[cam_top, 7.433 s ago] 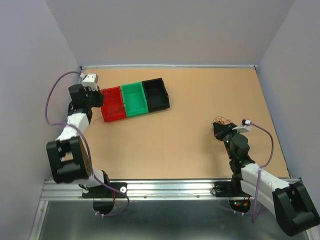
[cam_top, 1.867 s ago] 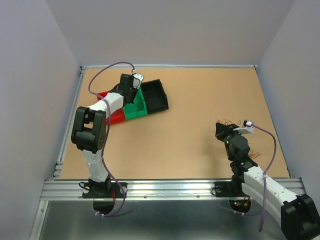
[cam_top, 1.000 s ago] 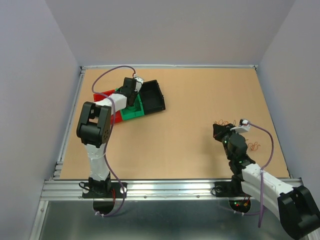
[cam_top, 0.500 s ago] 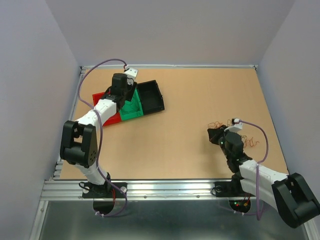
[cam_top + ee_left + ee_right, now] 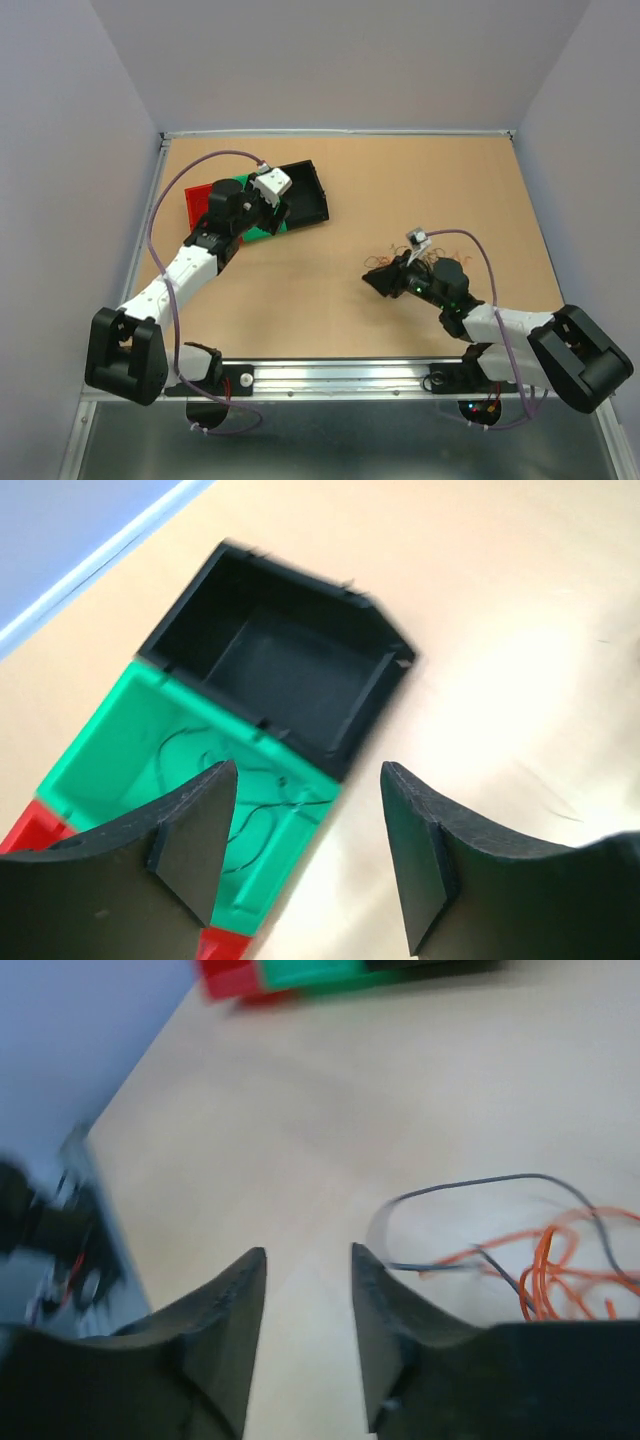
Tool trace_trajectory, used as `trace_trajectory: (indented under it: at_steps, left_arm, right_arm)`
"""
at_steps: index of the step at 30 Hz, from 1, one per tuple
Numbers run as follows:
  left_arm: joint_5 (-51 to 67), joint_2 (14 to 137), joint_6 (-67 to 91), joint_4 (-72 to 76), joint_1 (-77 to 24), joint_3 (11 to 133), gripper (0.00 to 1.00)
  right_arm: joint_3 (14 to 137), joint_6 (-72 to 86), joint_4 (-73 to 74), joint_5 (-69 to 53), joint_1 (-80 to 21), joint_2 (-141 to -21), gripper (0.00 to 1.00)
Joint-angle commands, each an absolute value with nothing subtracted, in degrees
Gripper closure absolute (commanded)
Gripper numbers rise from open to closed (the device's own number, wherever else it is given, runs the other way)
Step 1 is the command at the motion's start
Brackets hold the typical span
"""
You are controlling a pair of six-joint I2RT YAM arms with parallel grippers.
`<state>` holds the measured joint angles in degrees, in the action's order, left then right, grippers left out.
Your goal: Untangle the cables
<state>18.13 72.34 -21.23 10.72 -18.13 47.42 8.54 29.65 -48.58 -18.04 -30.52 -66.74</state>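
Observation:
The cables [image 5: 545, 1255] are a small clump of thin orange and dark wires lying on the table just right of my right gripper [image 5: 305, 1305], which stands open with nothing between its fingers. A dark loop runs past the outside of its right finger [image 5: 395, 1330]. From above, the cables [image 5: 432, 256] lie beside the right gripper [image 5: 378, 281], which points left. A thin dark wire [image 5: 240, 795] lies inside the green bin [image 5: 120, 750]. My left gripper [image 5: 310, 855] hangs open and empty over that bin's near corner, and it appears from above as the left gripper [image 5: 283, 203].
A red bin [image 5: 198, 196], the green bin [image 5: 232, 186] and a black bin [image 5: 308, 190] stand in a slanted row at the back left. The black bin [image 5: 280, 660] looks empty. Grey walls enclose the table, and a metal rail [image 5: 340, 375] runs along its near edge.
My left gripper has opened wider and risen a little above the green bin. My right gripper has opened and swung left, off the cable clump.

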Motion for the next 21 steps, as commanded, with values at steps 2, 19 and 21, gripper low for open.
trace_trajectory:
  at_steps: [2,19,21]
  left_arm:
    - [28.03,67.94,-26.44,17.05,-21.79,42.55,0.28]
    - [14.51,72.86,-34.54,20.12,-45.52,38.76,0.28]
    - [11.45,74.44,-34.89,20.74,-47.54,39.28,0.28]
  right_arm:
    - [13.1,26.18,-58.0,-25.68,-36.65,-66.45,0.33]
    - [17.49,28.39,-16.27,16.87,-36.65,-51.94,0.31]
    - [19.07,29.52,-14.34,18.27,-36.65,-54.47,0.32]
